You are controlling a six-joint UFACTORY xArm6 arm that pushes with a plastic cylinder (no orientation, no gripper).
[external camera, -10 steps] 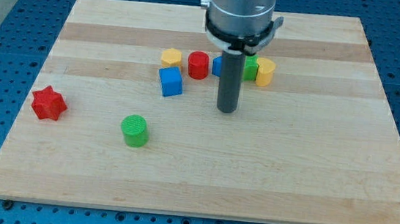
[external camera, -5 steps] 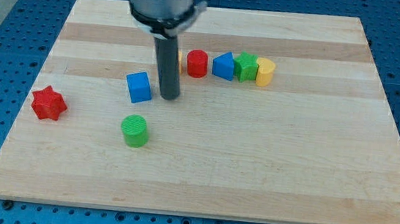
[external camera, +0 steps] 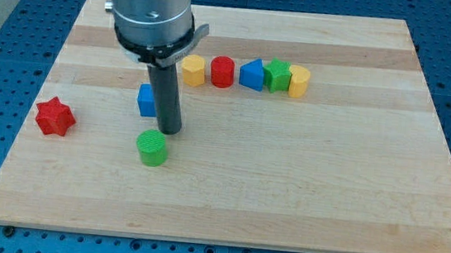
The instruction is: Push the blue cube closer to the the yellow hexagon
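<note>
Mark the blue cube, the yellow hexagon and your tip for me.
blue cube (external camera: 145, 100), camera view, its visible left part beside the rod.
yellow hexagon (external camera: 194, 69), camera view, its front face.
my tip (external camera: 169, 130), camera view, the rod's lower end.

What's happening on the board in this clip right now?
The arm's rod has my tip down on the wooden board, right beside the blue cube, on its right, partly covering it. The yellow hexagon sits up and to the right, at the left end of a row of blocks. A green cylinder lies just below my tip.
</note>
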